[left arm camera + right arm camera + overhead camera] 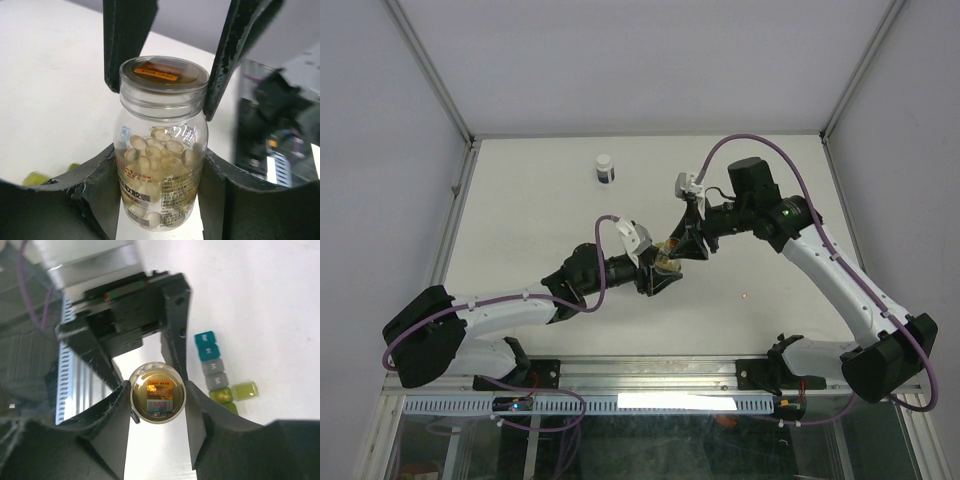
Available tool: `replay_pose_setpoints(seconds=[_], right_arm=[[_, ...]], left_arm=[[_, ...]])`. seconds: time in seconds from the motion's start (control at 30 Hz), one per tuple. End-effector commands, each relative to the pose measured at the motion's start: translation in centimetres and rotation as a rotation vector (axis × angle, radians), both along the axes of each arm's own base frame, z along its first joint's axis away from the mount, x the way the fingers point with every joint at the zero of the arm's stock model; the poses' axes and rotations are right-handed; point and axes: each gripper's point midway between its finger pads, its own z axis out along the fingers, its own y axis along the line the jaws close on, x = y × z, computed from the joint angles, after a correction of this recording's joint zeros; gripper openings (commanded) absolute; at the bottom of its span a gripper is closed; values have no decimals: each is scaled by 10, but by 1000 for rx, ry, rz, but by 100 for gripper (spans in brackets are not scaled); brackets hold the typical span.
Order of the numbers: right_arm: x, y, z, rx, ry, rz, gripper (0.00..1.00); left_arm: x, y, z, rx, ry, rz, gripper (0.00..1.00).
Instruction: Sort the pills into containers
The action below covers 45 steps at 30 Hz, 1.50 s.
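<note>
Plain white table (540,200), boxed in by pale grey walls (620,60) on metal posts. Over its middle, one clear pill bottle (160,117) with a printed label, heaped with pale cream oval pills (155,150), too crowded to count. Clamped round the body by the left gripper (159,160); pinched at the clear lid (164,75) by the right gripper (157,395). On the table nearby, one strip of containers (214,365): teal, grey, yellow-green, at least five cubes. Far back, one white-capped bottle (606,168).

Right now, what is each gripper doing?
Left gripper: closed on the clear pill bottle.
Right gripper: closed on that bottle's cap.
</note>
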Motion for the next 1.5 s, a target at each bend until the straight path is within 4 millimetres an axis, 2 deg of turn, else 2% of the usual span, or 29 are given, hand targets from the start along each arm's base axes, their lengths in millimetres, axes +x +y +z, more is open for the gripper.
replay_pose_setpoints(seconds=[0.0, 0.07, 0.17, 0.3, 0.33, 0.4, 0.5, 0.63, 0.77, 0.87, 0.97, 1.13, 1.47], right_arm=[[42, -4, -46, -134, 121, -358, 26], [57, -3, -50, -119, 132, -444, 26], [56, 1, -40, -54, 188, -412, 31], [50, -1, -1, 62, 196, -317, 74], [51, -5, 8, 81, 177, -309, 82], [50, -13, 26, 115, 131, -287, 90], [44, -26, 42, 147, 81, -243, 95], [23, -38, 42, 155, -11, -125, 98], [0, -39, 22, 176, -110, 57, 99], [-20, -38, 8, 241, -171, 202, 99], [-32, -35, 0, 277, -232, 298, 99], [-39, -27, -7, 254, -233, 360, 95], [-53, -11, -16, 240, -143, 419, 75]], left_arm=[[80, 32, 103, -282, -171, 473, 0], [93, 29, 88, -227, -171, 520, 0], [95, 22, 71, -190, -164, 508, 0], [82, 16, 42, -131, -144, 423, 0], [76, 13, 35, -113, -141, 383, 0], [65, 9, 16, -66, -128, 319, 0], [50, 9, -5, -35, -99, 249, 0], [24, 13, -11, -48, -81, 126, 0], [-23, 8, -6, -63, -74, -175, 0], [-44, 8, -4, -60, -68, -299, 0], [-52, 7, -2, -55, -59, -354, 0], [-57, 4, -2, -59, -39, -398, 0], [-58, -3, 5, -80, -31, -438, 0]])
